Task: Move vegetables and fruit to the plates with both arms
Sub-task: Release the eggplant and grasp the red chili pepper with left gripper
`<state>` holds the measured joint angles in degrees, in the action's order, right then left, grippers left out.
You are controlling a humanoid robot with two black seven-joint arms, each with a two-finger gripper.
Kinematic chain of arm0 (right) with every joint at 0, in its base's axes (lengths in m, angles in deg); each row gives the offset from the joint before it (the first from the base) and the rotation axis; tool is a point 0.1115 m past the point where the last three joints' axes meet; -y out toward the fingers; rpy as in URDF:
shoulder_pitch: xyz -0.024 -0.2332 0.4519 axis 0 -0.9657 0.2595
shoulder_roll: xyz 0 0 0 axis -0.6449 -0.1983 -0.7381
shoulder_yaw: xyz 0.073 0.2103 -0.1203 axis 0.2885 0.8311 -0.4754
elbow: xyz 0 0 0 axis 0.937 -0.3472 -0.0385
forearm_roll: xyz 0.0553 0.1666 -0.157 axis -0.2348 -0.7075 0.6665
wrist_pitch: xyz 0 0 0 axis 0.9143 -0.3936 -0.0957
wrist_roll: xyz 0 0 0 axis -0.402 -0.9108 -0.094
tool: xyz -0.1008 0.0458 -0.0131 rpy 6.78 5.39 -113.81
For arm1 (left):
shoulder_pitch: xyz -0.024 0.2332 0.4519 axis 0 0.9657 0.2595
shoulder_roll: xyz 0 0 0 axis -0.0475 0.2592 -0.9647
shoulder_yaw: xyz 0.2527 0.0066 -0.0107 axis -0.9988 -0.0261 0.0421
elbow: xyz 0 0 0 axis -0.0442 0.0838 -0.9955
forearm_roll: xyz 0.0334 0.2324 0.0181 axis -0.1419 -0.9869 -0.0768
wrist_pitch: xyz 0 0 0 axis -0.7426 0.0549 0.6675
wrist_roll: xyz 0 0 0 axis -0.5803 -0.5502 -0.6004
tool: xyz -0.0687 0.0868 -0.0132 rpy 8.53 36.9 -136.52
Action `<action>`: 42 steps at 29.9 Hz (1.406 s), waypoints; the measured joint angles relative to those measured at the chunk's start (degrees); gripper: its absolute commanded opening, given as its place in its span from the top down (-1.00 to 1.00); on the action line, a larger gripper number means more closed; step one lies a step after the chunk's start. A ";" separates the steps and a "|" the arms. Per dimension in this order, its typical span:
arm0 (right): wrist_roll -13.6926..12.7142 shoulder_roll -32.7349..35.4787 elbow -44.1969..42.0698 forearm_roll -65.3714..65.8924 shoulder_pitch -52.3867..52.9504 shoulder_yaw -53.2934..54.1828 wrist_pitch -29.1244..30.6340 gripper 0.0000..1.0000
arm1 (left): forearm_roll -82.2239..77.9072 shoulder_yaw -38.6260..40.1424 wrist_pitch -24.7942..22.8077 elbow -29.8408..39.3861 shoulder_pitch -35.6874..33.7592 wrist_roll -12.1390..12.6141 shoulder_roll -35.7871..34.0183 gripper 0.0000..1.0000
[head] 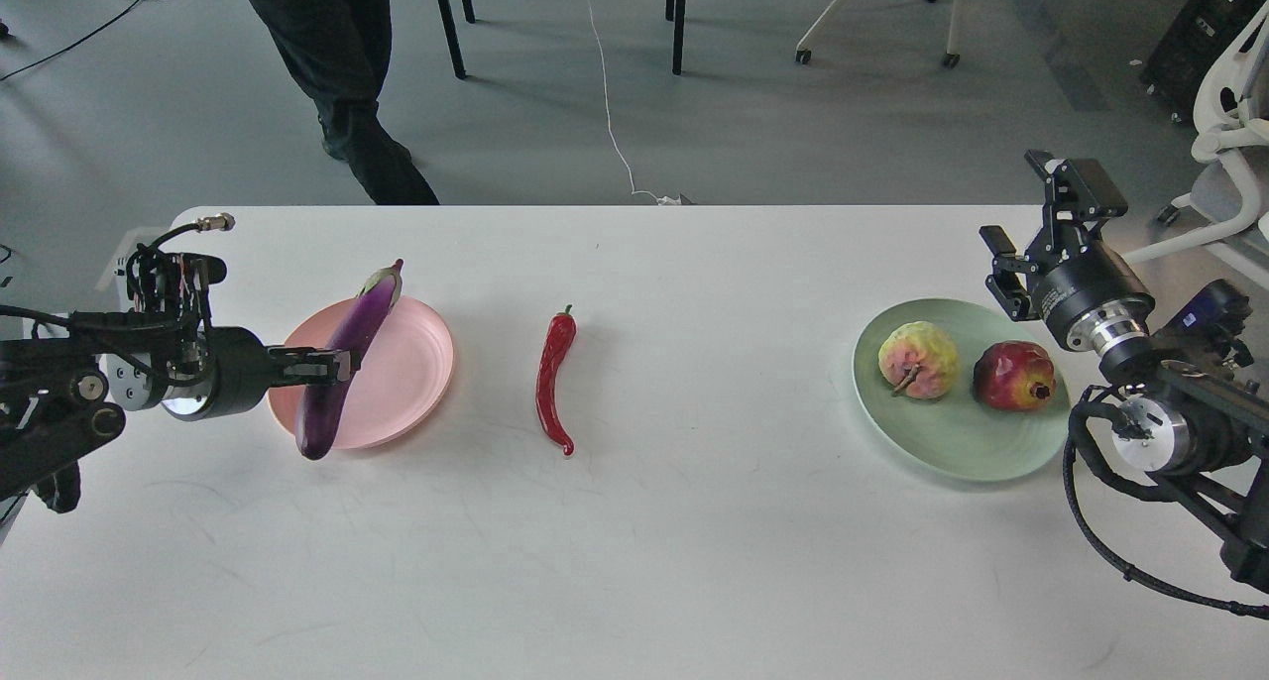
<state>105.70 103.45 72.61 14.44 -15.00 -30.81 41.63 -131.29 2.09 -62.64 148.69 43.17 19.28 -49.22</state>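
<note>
No text or label can be read — none anywhere.

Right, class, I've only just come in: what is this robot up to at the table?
The robot is sorting produce onto two plates. Its left gripper is shut on the eggplant, holding it over the pink plate. The bumpy yellow-green fruit and the pomegranate already lie on the green plate. The right gripper is open, raised beside that plate, holding nothing. The red chili pepper lies on the table between the plates.
</note>
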 measured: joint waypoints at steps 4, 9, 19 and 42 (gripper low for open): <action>0.00 0.14 0.06 0.00 -0.10 -0.01 0.10 -0.94 | -0.09 0.10 -0.06 -0.15 -0.13 -2.64 -1.75 -1.00; 0.00 0.14 0.08 0.00 -0.12 -0.01 0.12 -0.94 | -0.23 0.80 -0.10 -0.02 -1.62 -4.90 -2.45 -0.99; 0.00 0.11 0.16 0.00 -0.12 -0.06 0.12 -0.94 | -0.25 0.99 -0.26 2.62 -7.75 -5.97 0.96 -1.00; 0.00 0.55 -0.13 0.00 -0.30 -0.07 0.06 -0.94 | -8.57 -3.27 2.09 -11.58 -10.24 -1.05 27.52 -0.98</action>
<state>105.70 104.00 72.48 14.44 -15.30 -30.88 41.69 -139.86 -1.18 -60.56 137.10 32.93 18.24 -21.70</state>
